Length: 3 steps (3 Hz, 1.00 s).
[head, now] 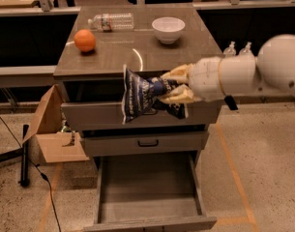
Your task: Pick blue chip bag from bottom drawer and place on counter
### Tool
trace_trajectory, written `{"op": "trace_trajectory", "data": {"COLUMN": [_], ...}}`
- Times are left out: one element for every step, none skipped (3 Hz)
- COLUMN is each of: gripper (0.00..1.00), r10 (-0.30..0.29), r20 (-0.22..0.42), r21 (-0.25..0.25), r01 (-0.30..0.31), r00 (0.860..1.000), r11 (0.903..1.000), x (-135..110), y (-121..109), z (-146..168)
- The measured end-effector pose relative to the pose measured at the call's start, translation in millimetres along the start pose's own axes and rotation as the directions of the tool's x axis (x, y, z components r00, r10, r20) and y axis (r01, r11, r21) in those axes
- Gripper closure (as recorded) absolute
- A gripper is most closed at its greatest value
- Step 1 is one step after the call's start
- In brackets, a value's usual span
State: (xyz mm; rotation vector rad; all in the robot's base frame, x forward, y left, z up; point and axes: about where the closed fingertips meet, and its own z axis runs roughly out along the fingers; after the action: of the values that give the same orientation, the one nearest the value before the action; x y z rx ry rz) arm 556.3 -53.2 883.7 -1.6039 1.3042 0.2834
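My gripper (pixel 172 87) is shut on the blue chip bag (pixel 140 97), a crinkled dark blue foil bag with white markings. It holds the bag in the air in front of the top drawer, level with the front edge of the counter (pixel 137 52). The white arm reaches in from the right. The bottom drawer (pixel 149 192) is pulled out below and its tray is empty.
On the counter stand an orange (pixel 84 40), a lying water bottle (pixel 110 21) and a white bowl (pixel 168 29). The top drawer (pixel 89 115) is partly open. A cardboard box (pixel 52 132) stands on the floor to the left. Two small bottles (pixel 238 49) stand at the right.
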Motion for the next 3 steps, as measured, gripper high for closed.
{"op": "trace_trajectory", "data": {"gripper": [1.0, 1.0, 1.0], "r10": [-0.058, -0.087, -0.104], "r20": [-0.022, -0.061, -0.08], "r21": [-0.025, -0.026, -0.016], "r01": [0.057, 0.086, 0.103], "r00": [0.998, 0.994, 0.991], "r11": [0.998, 0.996, 0.9945], "x": [-16, -19, -17], "y": [-36, -65, -93], "z": [16, 43, 72]}}
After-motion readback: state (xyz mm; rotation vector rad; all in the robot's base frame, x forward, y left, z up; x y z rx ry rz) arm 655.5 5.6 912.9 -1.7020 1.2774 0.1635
